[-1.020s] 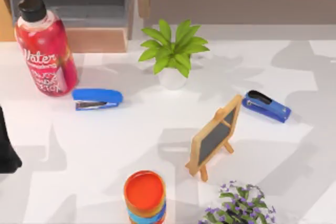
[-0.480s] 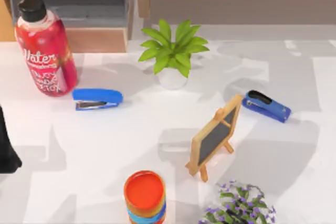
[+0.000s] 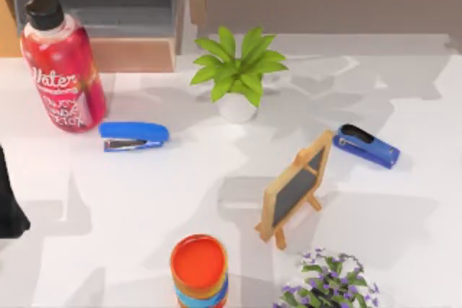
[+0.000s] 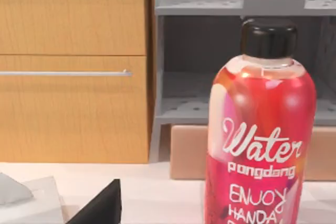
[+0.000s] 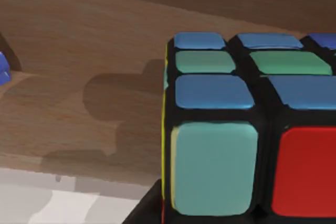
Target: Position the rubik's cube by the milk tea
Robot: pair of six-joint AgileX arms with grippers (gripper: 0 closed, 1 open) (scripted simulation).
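**Right gripper close against the cube, grasp unconfirmed**

Risk: if the right gripper (image 5: 149, 209) has no firm hold on the multicoloured rubik's cube (image 5: 247, 129), the cube could slip or twist on the way over. A low carry could also knock the small wooden-framed chalkboard easel (image 3: 294, 189) or the purple flower bunch (image 3: 328, 283).

In the right wrist view, the cube sits right against the gripper, in front of a brown wooden panel (image 5: 79, 77). I cannot tell whether the grasp is closed or released.

The orange-topped banded cylindrical cup (image 3: 199, 268), probably the milk tea, stands at the table's near edge. The left arm (image 3: 9, 210) is parked at the table's left edge.
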